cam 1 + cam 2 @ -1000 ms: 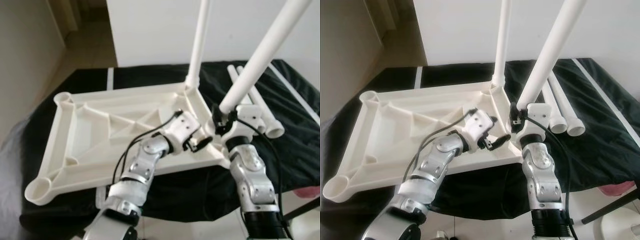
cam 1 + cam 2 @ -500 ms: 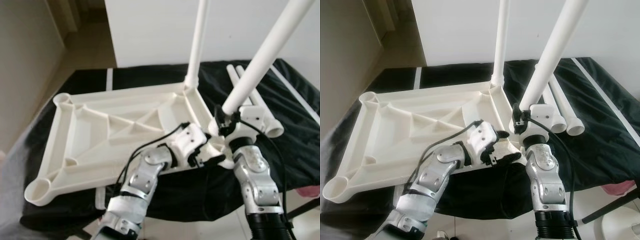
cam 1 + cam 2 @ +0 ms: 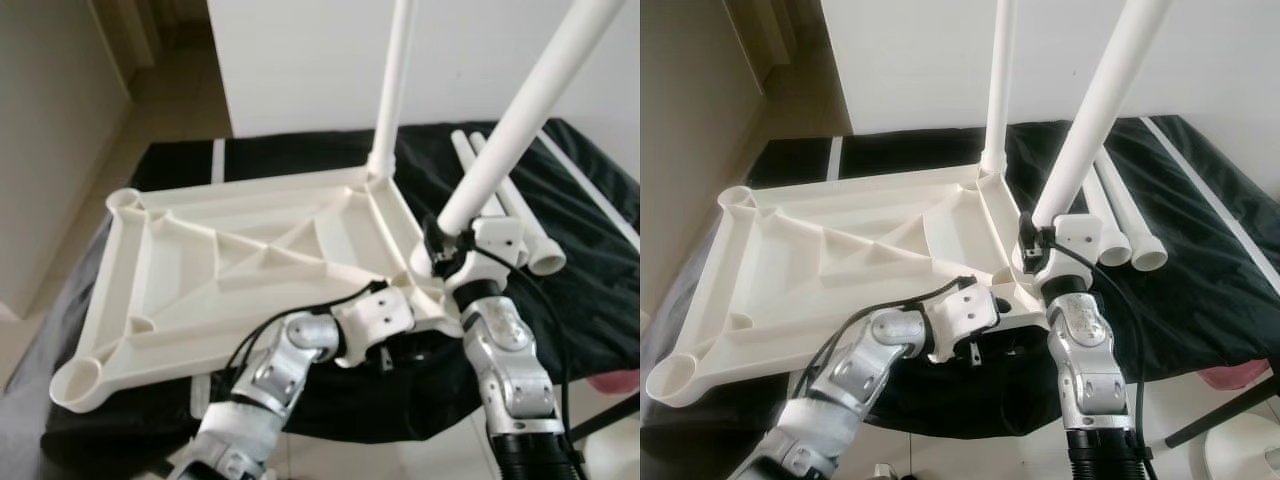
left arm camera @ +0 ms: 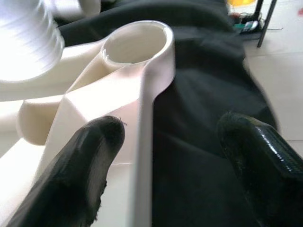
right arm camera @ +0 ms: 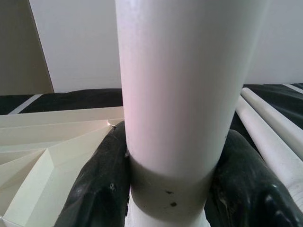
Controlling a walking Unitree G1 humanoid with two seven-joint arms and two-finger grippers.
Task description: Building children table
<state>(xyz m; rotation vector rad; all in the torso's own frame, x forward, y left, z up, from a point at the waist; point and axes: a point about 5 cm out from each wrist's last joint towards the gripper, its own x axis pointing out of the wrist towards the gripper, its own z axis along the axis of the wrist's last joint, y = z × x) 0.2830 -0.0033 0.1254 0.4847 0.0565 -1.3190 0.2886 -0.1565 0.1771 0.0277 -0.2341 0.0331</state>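
Note:
The white table top (image 3: 200, 270) lies upside down on a black cloth. One white leg (image 3: 392, 90) stands in its far right corner socket. My right gripper (image 3: 447, 255) is shut on a second leg (image 3: 520, 110), held tilted with its lower end at the near right corner socket (image 4: 135, 45). In the right wrist view the black fingers (image 5: 102, 189) press both sides of that leg (image 5: 175, 94). My left gripper (image 4: 165, 161) is open at the top's near edge, one finger inside the rim (image 4: 144, 137) and one over the cloth.
Two loose white legs (image 3: 510, 215) lie on the black cloth (image 3: 590, 290) to the right of the table top. A thin white strip (image 3: 590, 190) runs along the cloth's right side. A white wall stands behind, and a pink object (image 3: 615, 385) sits at the lower right.
My left gripper has dropped from on top of the table top to its near edge, now straddling the rim. The right gripper still holds the leg at the corner.

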